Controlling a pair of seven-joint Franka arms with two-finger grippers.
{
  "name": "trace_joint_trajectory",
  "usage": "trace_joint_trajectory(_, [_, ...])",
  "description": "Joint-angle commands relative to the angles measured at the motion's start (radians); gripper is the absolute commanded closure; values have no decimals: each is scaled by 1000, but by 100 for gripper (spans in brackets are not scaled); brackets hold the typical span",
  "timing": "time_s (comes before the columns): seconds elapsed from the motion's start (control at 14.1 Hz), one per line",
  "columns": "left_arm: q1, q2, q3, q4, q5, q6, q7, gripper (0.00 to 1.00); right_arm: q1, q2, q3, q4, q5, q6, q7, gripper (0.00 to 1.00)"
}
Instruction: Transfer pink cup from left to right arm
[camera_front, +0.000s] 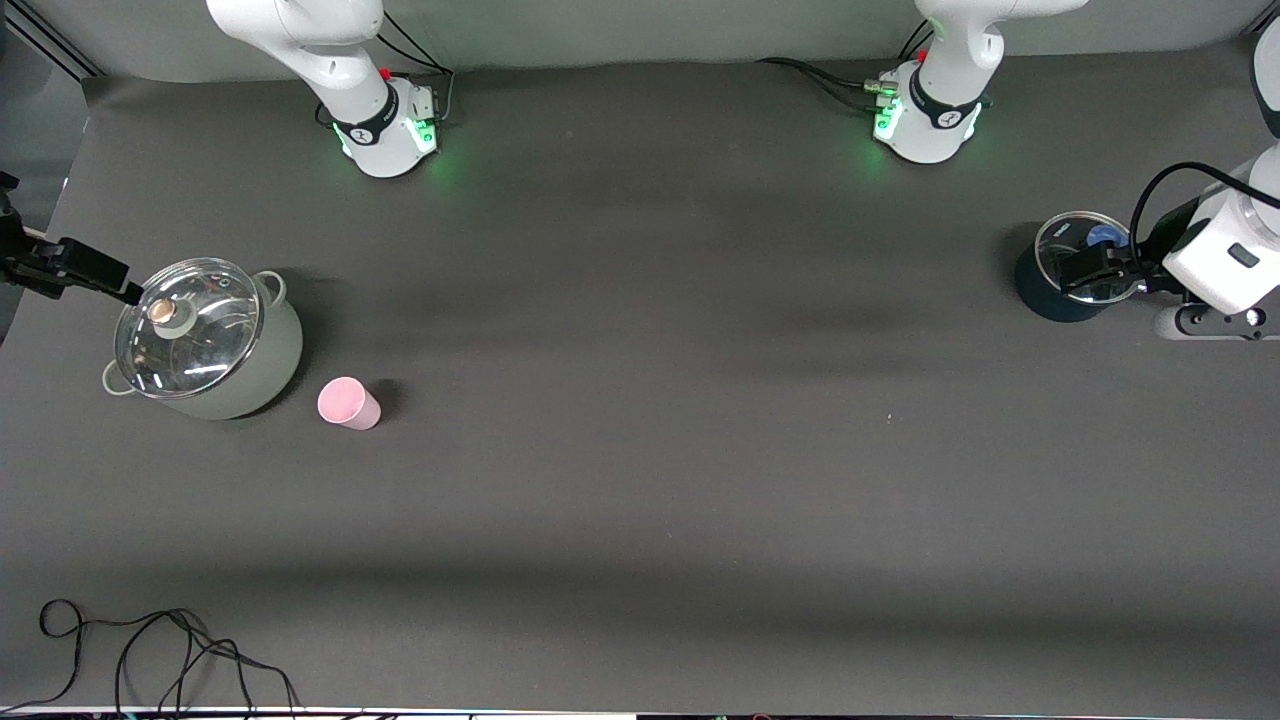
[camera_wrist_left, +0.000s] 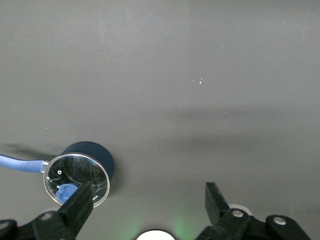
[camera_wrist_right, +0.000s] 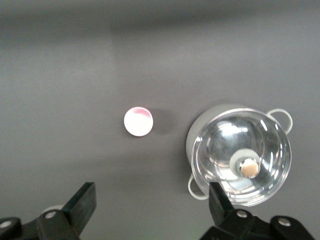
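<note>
Cup, small pink plastic (camera_front: 349, 403), standing at the right arm's end of dark table (camera_front: 640, 500) beside glass-lidded grey pot (camera_front: 205, 340), nearer the front camera; my right gripper (camera_front: 120, 288) over that pot and my left gripper (camera_front: 1078, 275) over dark blue lidded pan (camera_front: 1070, 270) both gape, holding nothing; fits handover done or pickup pending.

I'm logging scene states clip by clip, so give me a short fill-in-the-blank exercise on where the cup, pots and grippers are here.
1. The pink cup stands on the table beside the grey pot, whose lid is made of ____.
2. The right gripper hangs over the grey pot and cup with its fingers ____.
3. The left gripper, also open, is over the dark ____ pot at the left arm's end of the table.
4. The cup is held by ____ gripper.

Missing words: glass; open; blue; neither
</note>
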Motion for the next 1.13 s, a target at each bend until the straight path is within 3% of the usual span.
trace_joint_trajectory(0.0, [-8,10,14,14,12,4,8,0,-8,-29,9,-43,-21,55,-37,0])
trace_joint_trajectory(0.35, [-11,34,14,55,15,1,7,0,0,57,7,33,-9,53,-51,0])
trace_joint_trajectory(1.06, [-8,57,14,86,15,1,7,0,17,61,7,33,18,29,-37,0])
